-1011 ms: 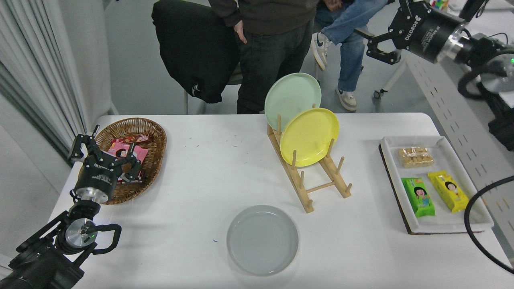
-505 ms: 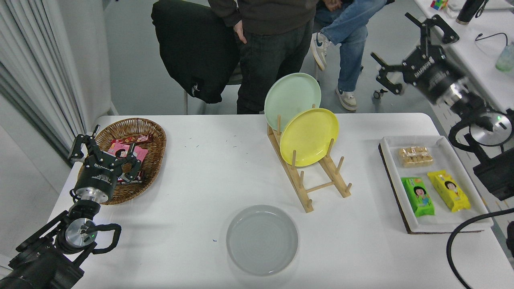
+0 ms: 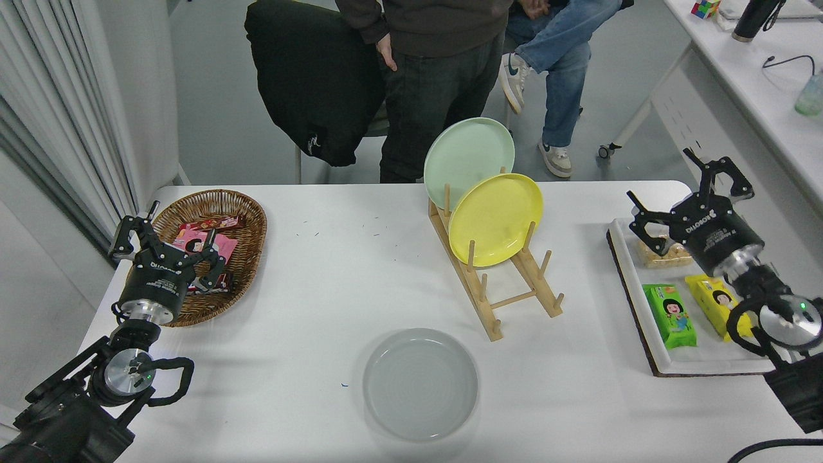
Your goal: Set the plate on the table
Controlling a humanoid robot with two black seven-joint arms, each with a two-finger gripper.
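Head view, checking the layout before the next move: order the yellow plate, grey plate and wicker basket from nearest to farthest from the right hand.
From the right hand, open above the white tray:
1. Yellow plate, in the wooden rack at centre.
2. Grey plate, flat on the table's near edge.
3. Wicker basket, far left, beside the parked left hand.

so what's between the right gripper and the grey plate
In the head view, the wooden plate rack stands between the right gripper and the grey plate.

One high head view looks forward and down over the table (image 3: 334, 270), seemingly mid-range.
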